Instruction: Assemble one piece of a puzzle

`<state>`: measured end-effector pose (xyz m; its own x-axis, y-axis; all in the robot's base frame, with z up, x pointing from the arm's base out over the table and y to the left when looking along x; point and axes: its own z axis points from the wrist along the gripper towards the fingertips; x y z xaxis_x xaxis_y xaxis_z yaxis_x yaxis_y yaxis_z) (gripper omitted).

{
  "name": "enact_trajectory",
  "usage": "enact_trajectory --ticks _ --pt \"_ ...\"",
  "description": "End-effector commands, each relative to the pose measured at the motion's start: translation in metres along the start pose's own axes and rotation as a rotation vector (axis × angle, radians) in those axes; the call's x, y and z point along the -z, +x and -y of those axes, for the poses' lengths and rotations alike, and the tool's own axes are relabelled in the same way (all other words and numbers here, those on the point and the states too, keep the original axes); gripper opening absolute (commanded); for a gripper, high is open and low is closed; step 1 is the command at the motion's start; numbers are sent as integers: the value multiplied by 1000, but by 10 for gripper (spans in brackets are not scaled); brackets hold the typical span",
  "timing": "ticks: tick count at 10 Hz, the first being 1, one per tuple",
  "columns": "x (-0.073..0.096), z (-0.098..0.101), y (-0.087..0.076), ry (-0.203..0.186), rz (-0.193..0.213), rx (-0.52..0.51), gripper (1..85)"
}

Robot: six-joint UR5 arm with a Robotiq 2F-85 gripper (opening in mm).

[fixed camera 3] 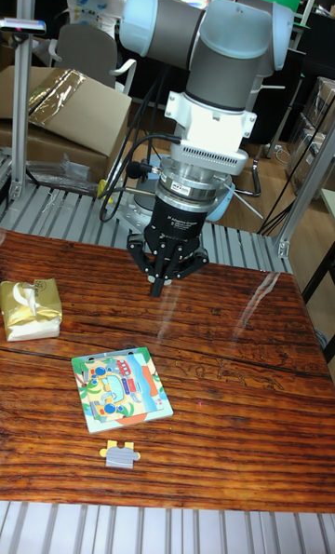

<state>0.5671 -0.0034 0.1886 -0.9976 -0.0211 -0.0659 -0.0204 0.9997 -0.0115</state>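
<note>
Wood-grain counter [233, 396] took up most of the shot, with a guy sitting way in the back. What mattered: the loose puzzle piece [121, 454] lay well in front of the pincer [160, 286], nearer the camera, just below the puzzle board [121, 388]. The pincer hung over the counter's far part with fingers together, holding nothing. A yellow packet [30, 308] sat off to the side.

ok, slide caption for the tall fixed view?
UR5 gripper above wooden table; puzzle board with loose piece beside it.
</note>
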Motion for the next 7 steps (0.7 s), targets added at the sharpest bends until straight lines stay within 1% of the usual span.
enact_trajectory --ticks 1,7 --pt "1 -4 -1 -17 3 -6 13" --pt "1 -8 -1 -32 3 -20 13"
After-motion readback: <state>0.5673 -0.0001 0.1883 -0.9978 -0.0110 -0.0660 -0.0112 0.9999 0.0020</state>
